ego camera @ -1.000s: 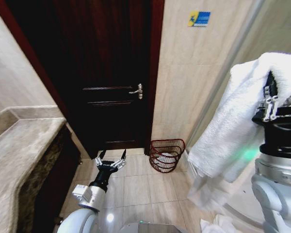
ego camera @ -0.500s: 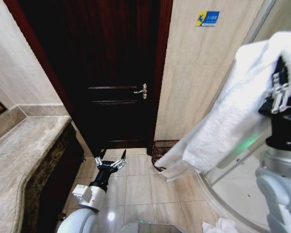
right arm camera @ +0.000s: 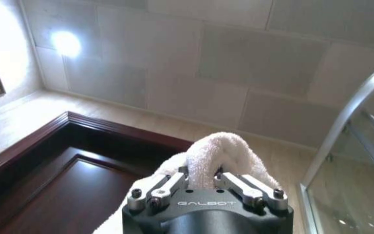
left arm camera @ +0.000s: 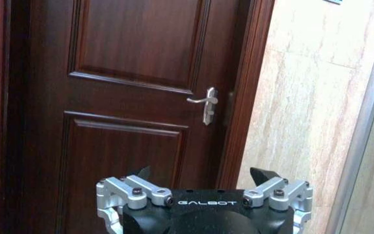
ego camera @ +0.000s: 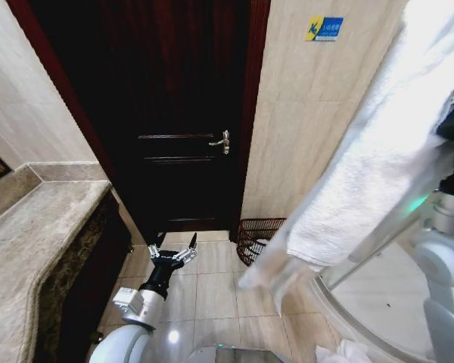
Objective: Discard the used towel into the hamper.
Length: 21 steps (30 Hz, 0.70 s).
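1. In the right wrist view the right hand [right arm camera: 203, 187] is sitting at the bottom centre of the frame, its two fingers [right arm camera: 171, 184] pinching closed on a fold of the white towel [right arm camera: 219, 151], which is bulging up between them.
2. In the head view the towel [ego camera: 363, 181] is hanging in a long diagonal drape from the upper right corner down toward the lower centre, its loose end dangling above the floor [ego camera: 212, 302]; the right arm is standing along the right edge of the frame, mostly in plain view beside the cloth.
3. The hamper [ego camera: 259, 236] is sitting on the floor tiles at the lower centre of the head view, against the beige wall [ego camera: 310, 113], just right of the dark door [ego camera: 174, 113]. It is lying well below the right hand, and the towel's lower end is overlapping its right side in the picture.
4. The left hand [ego camera: 171, 252] is hovering low at the lower left centre of the head view, fingers spread apart and gripping nothing, to the left of the hamper and apart from it.
5. In the left wrist view the left hand [left arm camera: 203, 178] is pointing at the door with its fingertips [left arm camera: 263, 174] wide apart; the door handle [left arm camera: 206, 103] is showing above it at mid-frame.
6. A stone table [ego camera: 30, 242] is running along the left edge of the head view.
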{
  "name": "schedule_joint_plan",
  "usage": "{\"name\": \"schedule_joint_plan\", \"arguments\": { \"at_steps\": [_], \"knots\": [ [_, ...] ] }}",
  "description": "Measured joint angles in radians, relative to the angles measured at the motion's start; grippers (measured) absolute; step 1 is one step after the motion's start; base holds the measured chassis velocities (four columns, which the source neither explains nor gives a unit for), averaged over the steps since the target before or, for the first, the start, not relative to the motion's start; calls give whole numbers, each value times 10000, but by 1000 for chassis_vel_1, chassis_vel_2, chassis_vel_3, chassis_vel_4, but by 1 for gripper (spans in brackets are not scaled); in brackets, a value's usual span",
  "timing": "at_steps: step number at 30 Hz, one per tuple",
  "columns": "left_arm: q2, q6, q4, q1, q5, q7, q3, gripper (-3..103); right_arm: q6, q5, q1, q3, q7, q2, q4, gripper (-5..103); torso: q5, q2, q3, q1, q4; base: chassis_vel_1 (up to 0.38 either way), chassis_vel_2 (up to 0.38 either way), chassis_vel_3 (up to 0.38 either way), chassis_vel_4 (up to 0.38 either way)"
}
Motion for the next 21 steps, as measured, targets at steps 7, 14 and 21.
{"name": "schedule_joint_plan", "arguments": {
  "at_steps": [7, 14, 21],
  "knots": [
    [0, 0, 0, 0, 0, 0, 0, 100, -122, 104, 44, -100, -16, 256, -145, 13, 1, 2, 1, 0, -1, 0, 0, 0, 0],
    [0, 0, 0, 0, 0, 0, 0, 100, -346, 219, 246, -228, -19, 432, -105, 13, -1, 4, 1, 0, 0, 0, 0, 0, 0],
    [0, 0, 0, 1, 0, 0, 0, 100, -343, 256, 249, -182, -59, 428, -116, 13, -2, 8, 0, -2, 0, -27, 24, 26, -23]
  ]
}}
